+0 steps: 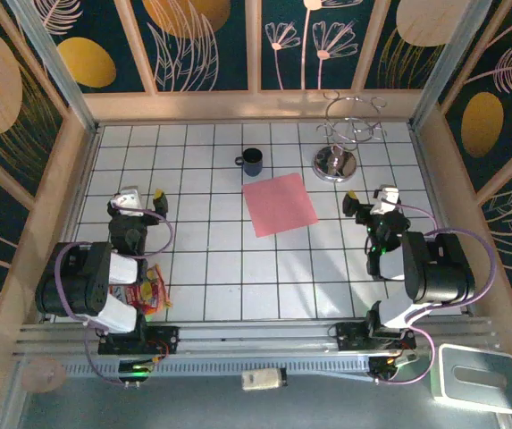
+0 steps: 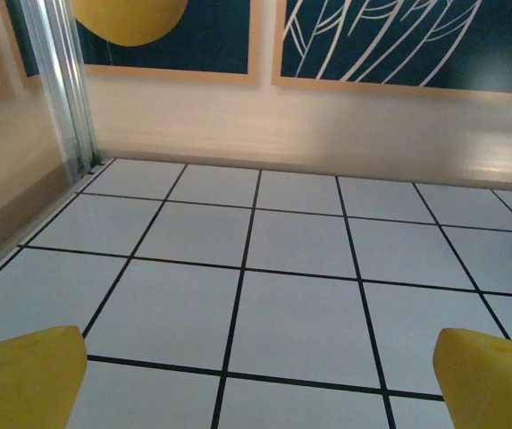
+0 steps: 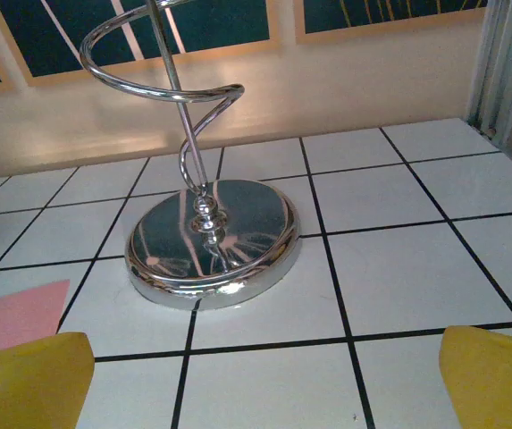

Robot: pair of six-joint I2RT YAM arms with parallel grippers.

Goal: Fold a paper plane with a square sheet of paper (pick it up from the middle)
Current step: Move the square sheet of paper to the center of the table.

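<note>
A pink-red square sheet of paper (image 1: 279, 204) lies flat and unfolded on the white tiled table (image 1: 211, 268), near its middle. One corner of the paper (image 3: 14, 315) shows at the left of the right wrist view. No narrow pointed dart is in view. My left gripper (image 1: 138, 195) rests open at the left side of the table, well left of the sheet, its yellow fingertips (image 2: 23, 375) wide apart over bare tiles. My right gripper (image 1: 373, 197) is open to the right of the sheet, with its yellow fingertips (image 3: 497, 375) apart and nothing between them.
A dark mug (image 1: 252, 161) stands just behind the sheet. A chrome spiral stand (image 1: 335, 163) with a round base (image 3: 211, 241) sits at the back right, ahead of my right gripper. A colourful packet (image 1: 153, 288) lies by the left arm. Wooden walls ring the table.
</note>
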